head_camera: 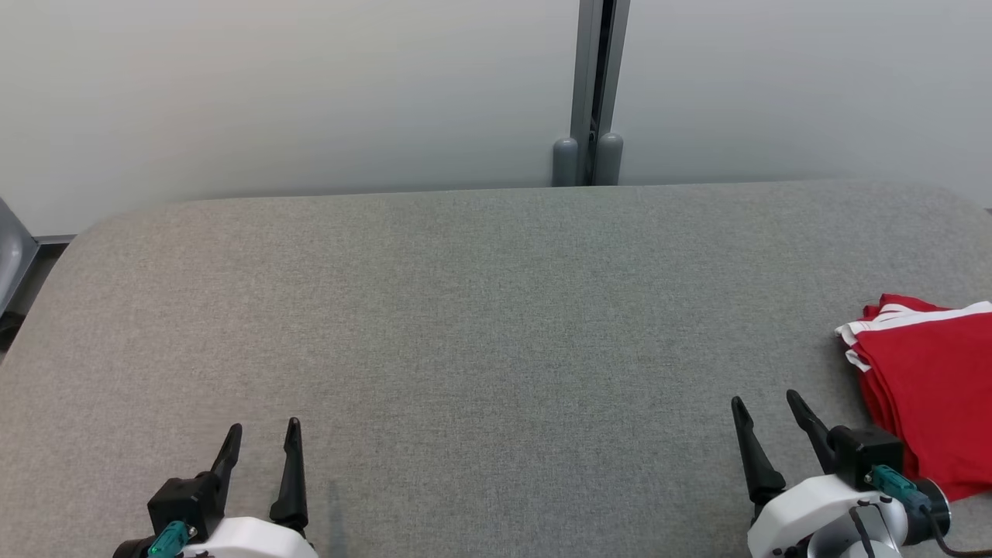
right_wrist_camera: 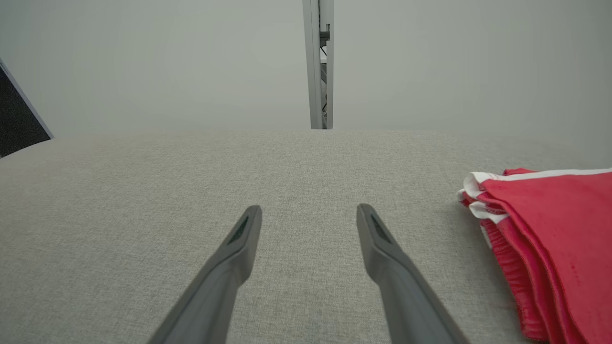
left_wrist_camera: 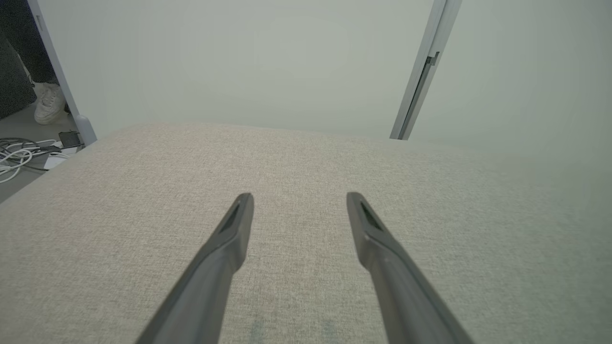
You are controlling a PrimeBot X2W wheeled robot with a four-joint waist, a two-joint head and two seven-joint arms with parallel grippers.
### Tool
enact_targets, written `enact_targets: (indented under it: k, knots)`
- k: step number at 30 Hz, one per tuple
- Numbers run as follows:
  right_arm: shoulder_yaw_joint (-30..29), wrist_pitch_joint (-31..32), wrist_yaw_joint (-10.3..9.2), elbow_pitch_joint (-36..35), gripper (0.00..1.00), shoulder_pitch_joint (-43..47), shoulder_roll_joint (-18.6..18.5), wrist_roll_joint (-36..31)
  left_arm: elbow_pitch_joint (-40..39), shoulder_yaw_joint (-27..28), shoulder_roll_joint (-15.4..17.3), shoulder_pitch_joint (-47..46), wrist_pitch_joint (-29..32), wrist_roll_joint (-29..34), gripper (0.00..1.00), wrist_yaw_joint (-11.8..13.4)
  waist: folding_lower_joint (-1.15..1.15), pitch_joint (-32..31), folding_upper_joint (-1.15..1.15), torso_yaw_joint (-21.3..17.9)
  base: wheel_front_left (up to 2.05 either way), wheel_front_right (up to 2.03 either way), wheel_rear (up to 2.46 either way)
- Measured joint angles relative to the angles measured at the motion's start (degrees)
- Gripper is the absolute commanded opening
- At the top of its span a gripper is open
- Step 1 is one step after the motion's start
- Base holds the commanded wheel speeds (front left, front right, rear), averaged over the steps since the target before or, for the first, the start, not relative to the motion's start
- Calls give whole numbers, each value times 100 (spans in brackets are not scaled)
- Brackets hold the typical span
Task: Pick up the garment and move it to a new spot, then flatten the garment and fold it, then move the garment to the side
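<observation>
Since the garment (head_camera: 930,387) lies folded at the far right of the counter (head_camera: 465,310), just right of my right fingers (head_camera: 750,449), that arm's nearer; left fingers (head_camera: 292,473) well apart. Both pairs wide, empty. Long axis unclear, cut off by the frame.

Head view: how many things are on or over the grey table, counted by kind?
red garment: 1
grippers, both open (left gripper, right gripper): 2
Total: 3
</observation>
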Motion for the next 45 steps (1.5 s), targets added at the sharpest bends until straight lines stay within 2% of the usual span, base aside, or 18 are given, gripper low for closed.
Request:
enact_targets:
  k: [21, 45]
  knots:
    - [-89, 0, 0, -290, 100, 169, 4, 129, 19, 153, 2, 119, 1, -1, 100, 15, 0, -156, 0, 40, 0, 0, 0]
    - [73, 0, -1, -98, 100, 165, 0, 182, 23, 144, -5, 123, 1, -3, 100, 42, 0, -88, 0, -81, 0, 0, 0]
